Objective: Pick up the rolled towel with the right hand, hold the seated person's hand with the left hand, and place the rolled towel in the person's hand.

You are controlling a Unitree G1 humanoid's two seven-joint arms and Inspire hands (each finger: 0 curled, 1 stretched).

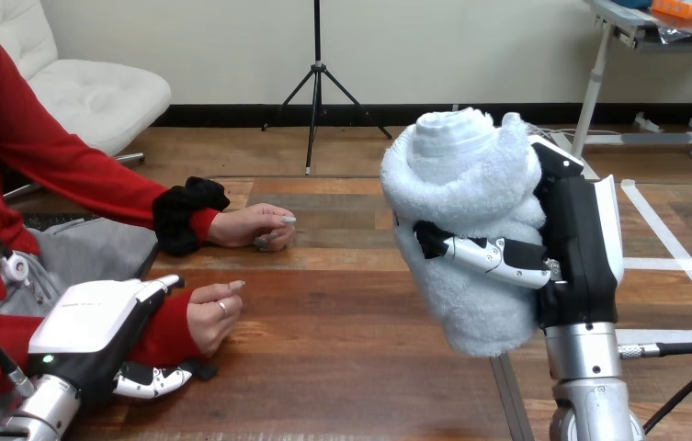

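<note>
The robot's right hand (573,248) is raised above the right side of the bench (351,358), clear of the surface. It is clamped on the towel (466,197), a white, fluffy roll standing nearly upright in the grip, its coiled end pointing up. One of the right hand's fingers (489,254) crosses the front of the roll and presses into the pile. The pick-up is therefore done.

At the lower left, the robot's left hand (94,326) lies against the person's wrist (163,322), which is covered by a red sleeve. The white back of the left hand sits over the sleeve and its upper fingers (153,378) stretch out straight, so it appears still open around the wrist rather than the palm. The person's near hand (213,312) sticks out just past the left hand, resting at the bench with its own fingers loosely bent inward; it is not yet opened upward to receive anything. The holding step looks begun, not yet complete.

The person's far hand (255,227) rests on the bench further back, touching nothing of the robot's.

The towel and the near hand are well apart, with bare bench between them. What remains, judging from this, is to close the left hand, carry the towel across to the left, lower it into the near hand, and release it.
</note>
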